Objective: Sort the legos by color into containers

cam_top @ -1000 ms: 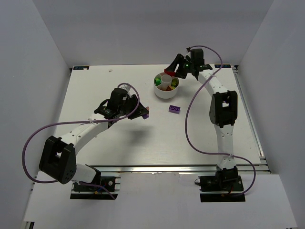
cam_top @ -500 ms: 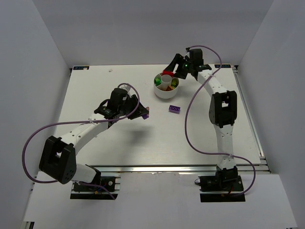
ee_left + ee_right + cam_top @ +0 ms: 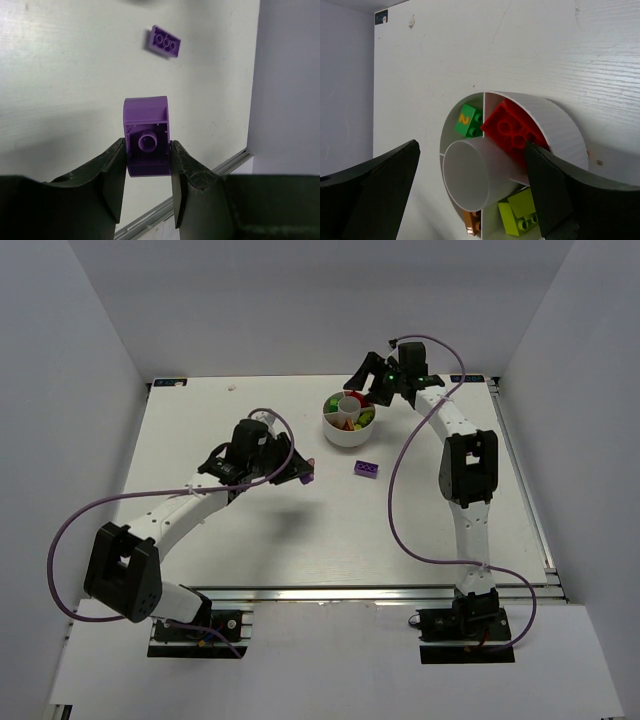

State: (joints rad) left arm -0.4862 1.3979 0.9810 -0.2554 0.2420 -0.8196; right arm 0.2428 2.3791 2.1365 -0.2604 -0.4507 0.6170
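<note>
The green lego (image 3: 468,121) bears a yellow "2"; nothing else is legible.

orange lego (image 3: 471,222) — mostly behind central well (image 3: 472,175) | dish rim (image 3: 560,132) — partly behind right end effector (image 3: 470,144)

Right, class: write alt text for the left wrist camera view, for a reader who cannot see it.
The left gripper clamps a purple lego between its two black fingers, the hollow underside facing the camera, over a white table. A second purple lego lies studs-up on the table farther off, untouched.
</note>
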